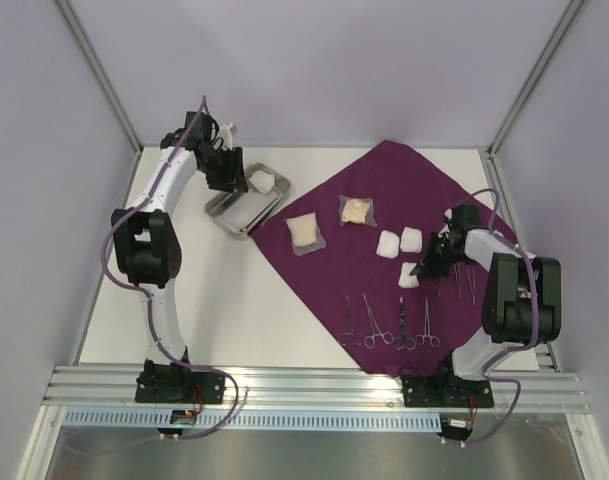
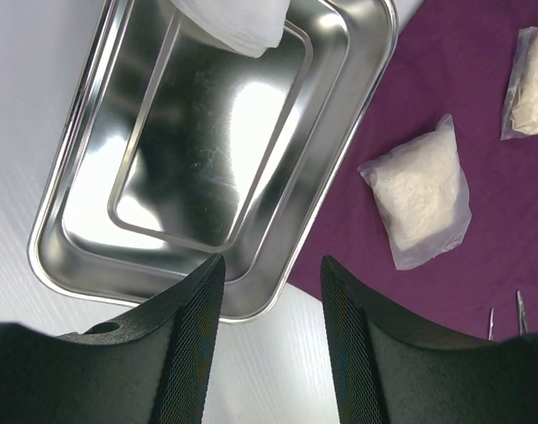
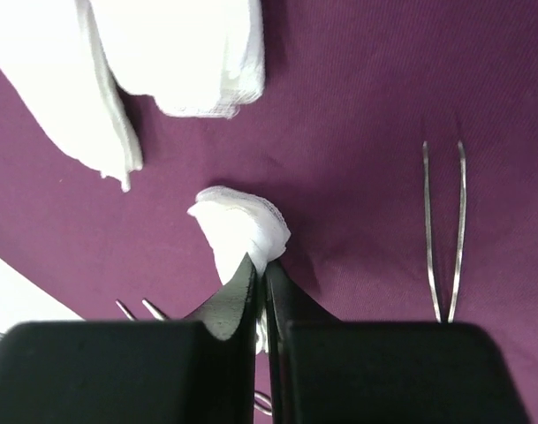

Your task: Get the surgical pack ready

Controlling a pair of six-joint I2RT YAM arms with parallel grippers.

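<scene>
Purple cloth lies spread on the worktop, with the steel tray at its left edge, mostly on bare worktop. One white gauze pad sits in the tray. The left pincer hangs over the tray's near rim, jaws apart, holding nothing. On the cloth's right part the right pincer is clamped on a crumpled gauze pad resting on the fabric. Two folded pads lie just beyond it. Two bagged gauze packets lie mid-cloth. Four steel clamps line the near edge, and tweezers lie beside the right pincer.
</scene>
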